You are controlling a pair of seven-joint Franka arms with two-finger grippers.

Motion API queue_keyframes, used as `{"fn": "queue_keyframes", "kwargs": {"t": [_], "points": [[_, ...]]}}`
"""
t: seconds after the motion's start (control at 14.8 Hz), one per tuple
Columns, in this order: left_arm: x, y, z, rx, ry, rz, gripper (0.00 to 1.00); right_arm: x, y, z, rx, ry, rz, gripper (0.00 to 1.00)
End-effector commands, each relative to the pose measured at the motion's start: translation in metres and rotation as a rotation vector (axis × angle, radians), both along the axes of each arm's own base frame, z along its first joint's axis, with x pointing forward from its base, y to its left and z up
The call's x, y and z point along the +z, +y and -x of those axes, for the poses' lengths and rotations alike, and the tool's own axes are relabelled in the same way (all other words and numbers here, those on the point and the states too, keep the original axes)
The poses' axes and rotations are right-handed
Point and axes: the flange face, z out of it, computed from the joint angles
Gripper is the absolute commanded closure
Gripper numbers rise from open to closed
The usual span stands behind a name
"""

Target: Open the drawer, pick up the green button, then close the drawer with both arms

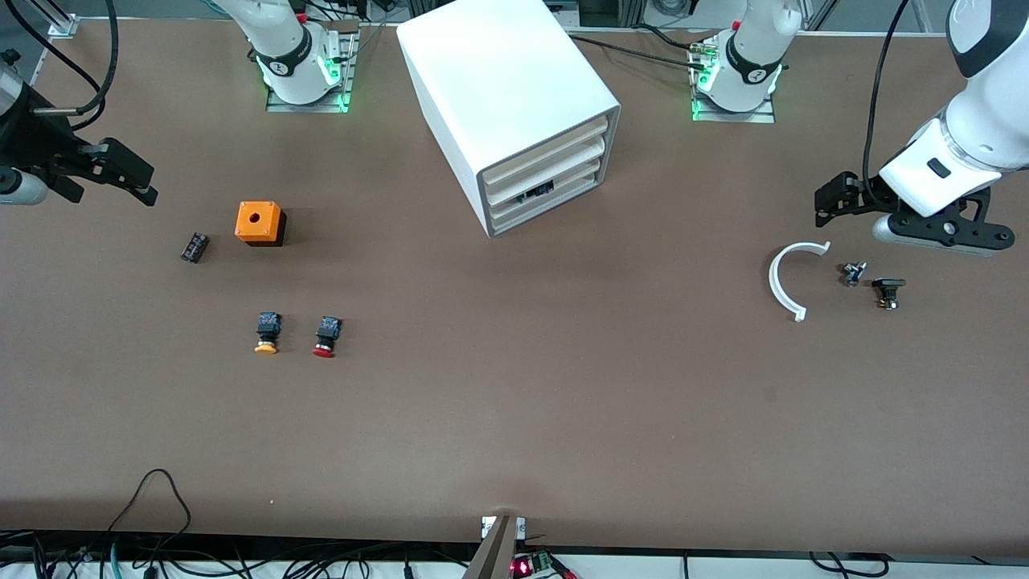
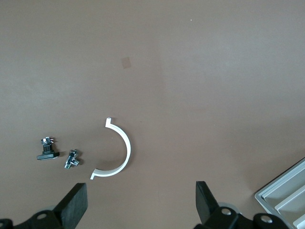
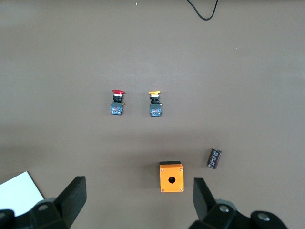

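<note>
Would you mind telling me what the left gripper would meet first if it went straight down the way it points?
Probably bare table: the open left gripper points down beside the white curved piece, though depth is unclear.

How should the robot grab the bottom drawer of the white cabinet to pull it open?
Probably by the top edge of the lowest drawer's cream front, coming at the cabinet from the open side that faces the camera. The fronts are flat slats with gaps between and no handle shows. Both the left gripper and right gripper hang open over the table's ends.
</note>
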Motion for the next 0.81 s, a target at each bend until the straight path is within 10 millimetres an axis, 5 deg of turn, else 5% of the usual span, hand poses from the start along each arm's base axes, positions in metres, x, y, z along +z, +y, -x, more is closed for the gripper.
{"fn": "queue_keyframes", "kwargs": {"t": [0.0,0.27,0.74], "points": [[0.004,-0.001,0.001,0.008,0.008,-0.026,0.00,0.001,0.001,-0.001,-0.014,0.006,0.020,0.01],[0.004,-0.001,0.002,0.008,0.010,-0.028,0.00,0.003,0.003,-0.002,-0.020,-0.004,0.016,0.01],[0.004,-0.001,0.003,0.016,0.020,-0.028,0.00,-0.031,0.002,-0.002,-0.006,0.085,0.045,0.01]]}}
